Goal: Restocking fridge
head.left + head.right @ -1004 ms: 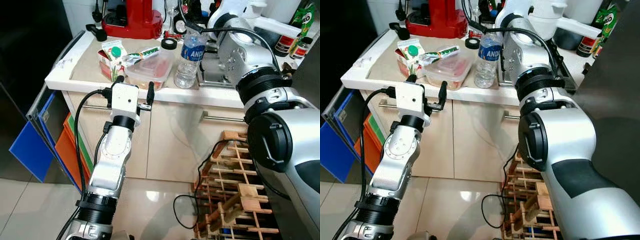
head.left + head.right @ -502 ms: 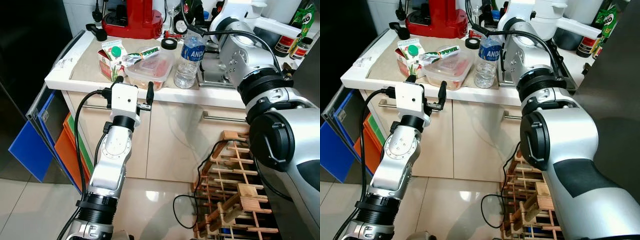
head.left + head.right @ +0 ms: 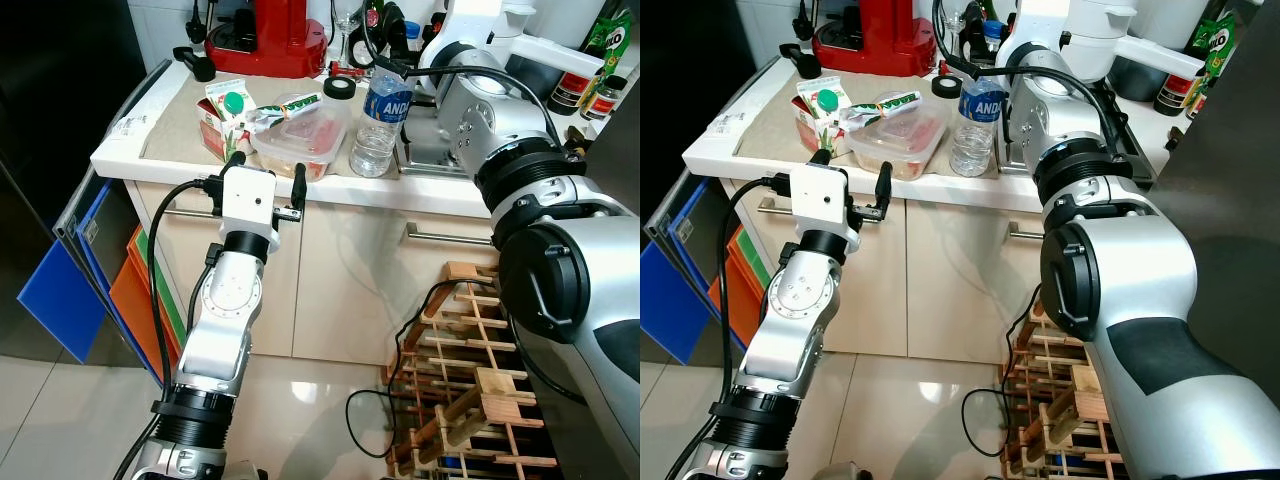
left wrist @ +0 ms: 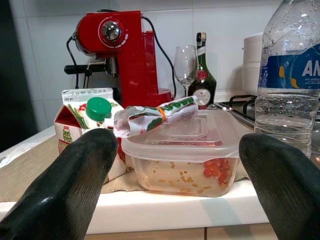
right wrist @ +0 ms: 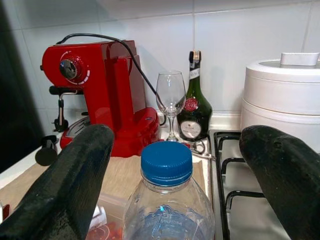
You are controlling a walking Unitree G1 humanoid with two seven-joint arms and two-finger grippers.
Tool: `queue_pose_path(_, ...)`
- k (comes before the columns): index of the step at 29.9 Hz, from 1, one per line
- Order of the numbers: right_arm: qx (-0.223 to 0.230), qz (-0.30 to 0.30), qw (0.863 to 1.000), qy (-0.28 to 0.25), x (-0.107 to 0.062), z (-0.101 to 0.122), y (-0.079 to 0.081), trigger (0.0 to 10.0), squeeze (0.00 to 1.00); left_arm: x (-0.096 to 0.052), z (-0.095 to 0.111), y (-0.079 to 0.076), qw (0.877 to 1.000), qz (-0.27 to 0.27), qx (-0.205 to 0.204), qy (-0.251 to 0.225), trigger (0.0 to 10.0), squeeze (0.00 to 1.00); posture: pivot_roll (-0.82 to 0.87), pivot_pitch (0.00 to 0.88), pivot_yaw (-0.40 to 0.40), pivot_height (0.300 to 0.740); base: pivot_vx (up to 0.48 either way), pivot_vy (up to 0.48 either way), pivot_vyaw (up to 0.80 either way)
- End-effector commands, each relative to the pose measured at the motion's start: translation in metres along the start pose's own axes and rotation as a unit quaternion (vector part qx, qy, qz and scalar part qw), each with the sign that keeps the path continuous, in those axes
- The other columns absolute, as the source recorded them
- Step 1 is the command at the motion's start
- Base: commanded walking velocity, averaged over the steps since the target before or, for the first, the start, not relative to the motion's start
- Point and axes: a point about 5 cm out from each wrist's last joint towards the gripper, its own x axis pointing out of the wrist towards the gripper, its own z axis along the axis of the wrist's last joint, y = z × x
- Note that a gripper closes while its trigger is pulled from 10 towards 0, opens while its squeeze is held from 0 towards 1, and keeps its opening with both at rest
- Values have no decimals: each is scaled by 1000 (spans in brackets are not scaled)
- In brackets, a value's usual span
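Note:
On the white counter stand a clear water bottle with a blue cap, a lidded clear container of red food, and a milk carton with a green cap. A crumpled snack packet lies on the container's lid. My left gripper is open at the counter's front edge, level with the container and apart from it. My right gripper is open around the bottle's cap, with a finger on either side and neither touching.
A red coffee machine, a wine glass and a green bottle stand at the back of the counter. A stove is right of the bottle. A wooden rack stands on the floor; blue and orange boards lean at the left.
The right arm has shifted very slightly near the bottle's top. The left gripper and the items on the counter stand as before.

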Motion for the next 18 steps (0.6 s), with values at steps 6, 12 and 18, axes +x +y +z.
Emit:
queue_pose_path(6,7,-11,1000,4,0,3,-6,10000,1000,3,3,-2,1000,2,-3,-4,10000,0,127,0,-85,740,0,0,0)
queue_pose_path(12,1,-13,1000,4,0,1,-8,0,255,3,3,-2,1000,2,-5,0,10000,0,125,0,-83,740,0,0,0)
queue_pose_path(18,5,-11,1000,10,0,-1,-7,0,0,3,2,-2,1000,2,-5,3,10000,0,125,0,-82,740,0,0,0)
